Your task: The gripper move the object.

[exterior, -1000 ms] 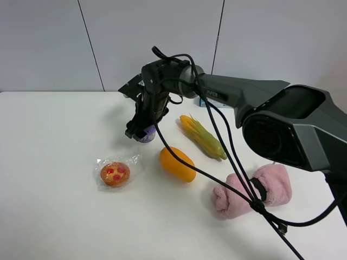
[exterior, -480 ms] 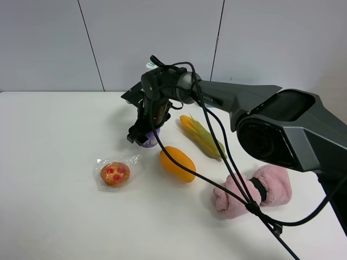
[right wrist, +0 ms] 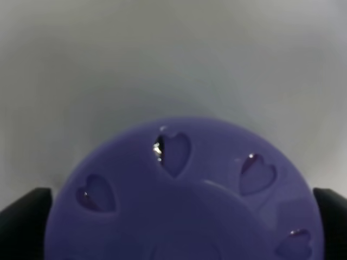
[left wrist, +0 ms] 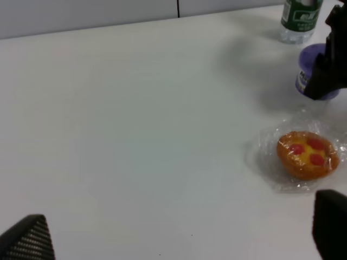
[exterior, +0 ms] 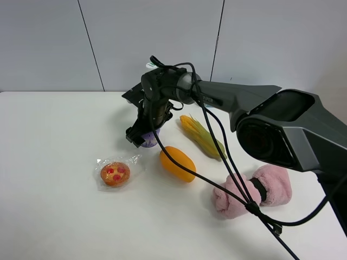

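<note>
The jar, small and clear with a purple lid [exterior: 148, 142], stands on the white table [exterior: 54, 135] left of the corn. My right gripper [exterior: 142, 135], a black claw, reaches across from the right and is shut on the jar from above. In the right wrist view the purple lid [right wrist: 184, 200] with heart-shaped slots fills the frame, with a black fingertip [right wrist: 19, 219] at each side. The left wrist view shows the jar [left wrist: 310, 70] with the right gripper's claw [left wrist: 329, 73] over it. My left gripper [left wrist: 179, 235] is open and empty, well away from the jar.
A wrapped fruit tart [exterior: 115, 174] lies in front of the jar. An orange mango [exterior: 177, 163], a corn cob [exterior: 203, 136] and a pink rolled towel [exterior: 252, 190] lie to the right. A green-labelled water bottle [left wrist: 300, 19] stands behind the jar.
My right gripper and the jar have shifted slightly toward the front of the table since a second ago. Almost no movement in the last half second.
</note>
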Motion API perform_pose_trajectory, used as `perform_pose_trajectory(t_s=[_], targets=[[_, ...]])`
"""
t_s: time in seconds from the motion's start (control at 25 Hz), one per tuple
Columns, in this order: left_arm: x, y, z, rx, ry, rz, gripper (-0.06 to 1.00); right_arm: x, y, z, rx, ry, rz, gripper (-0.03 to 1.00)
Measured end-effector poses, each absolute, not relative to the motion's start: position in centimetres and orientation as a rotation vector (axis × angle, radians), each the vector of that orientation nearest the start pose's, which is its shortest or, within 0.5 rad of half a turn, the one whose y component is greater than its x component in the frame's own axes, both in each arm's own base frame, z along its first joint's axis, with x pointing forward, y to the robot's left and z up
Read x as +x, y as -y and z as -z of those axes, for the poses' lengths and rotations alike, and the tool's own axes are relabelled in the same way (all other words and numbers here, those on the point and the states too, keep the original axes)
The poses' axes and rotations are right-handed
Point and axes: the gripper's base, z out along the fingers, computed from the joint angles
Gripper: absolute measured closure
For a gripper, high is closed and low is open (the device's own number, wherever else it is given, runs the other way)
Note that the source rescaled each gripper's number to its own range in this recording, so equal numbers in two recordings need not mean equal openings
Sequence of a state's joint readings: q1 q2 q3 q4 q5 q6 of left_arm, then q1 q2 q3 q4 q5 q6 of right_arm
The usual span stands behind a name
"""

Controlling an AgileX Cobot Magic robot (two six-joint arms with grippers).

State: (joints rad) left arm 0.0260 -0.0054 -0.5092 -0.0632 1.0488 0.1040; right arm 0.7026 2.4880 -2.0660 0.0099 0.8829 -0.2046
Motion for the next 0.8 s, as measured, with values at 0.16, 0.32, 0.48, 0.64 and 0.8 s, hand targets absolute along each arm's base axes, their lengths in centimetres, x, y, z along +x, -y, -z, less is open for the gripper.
perform_pose_trajectory(t_s=[0.16,0.32,0.48,0.64,0.8], targets=[[-0.6,0.5,-28.1,0.082,-2.015,-0.007,-0.06,39.9,-33.8,-11.7,-1.238,-2.512,-0.130,0.00],[-0.6,0.5,-28.1,0.082,-2.015,-0.007,-0.06,39.7,-33.7,-12.4,-1.270,-2.516,-0.120,-0.02],[-0.6,0.5,-28.1,0.082,-2.015,-0.007,-0.06,39.2,-33.3,-16.1,-1.277,-2.516,-0.120,-0.02],[-0.6,0.5,-28.1,0.082,-2.015,-0.007,-0.06,37.9,-32.4,-22.5,-1.253,-2.482,-0.158,-0.03],[-0.6,0.5,-28.1,0.082,-2.015,-0.007,-0.06,35.5,-30.8,-29.7,-1.221,-2.427,-0.227,-0.03]])
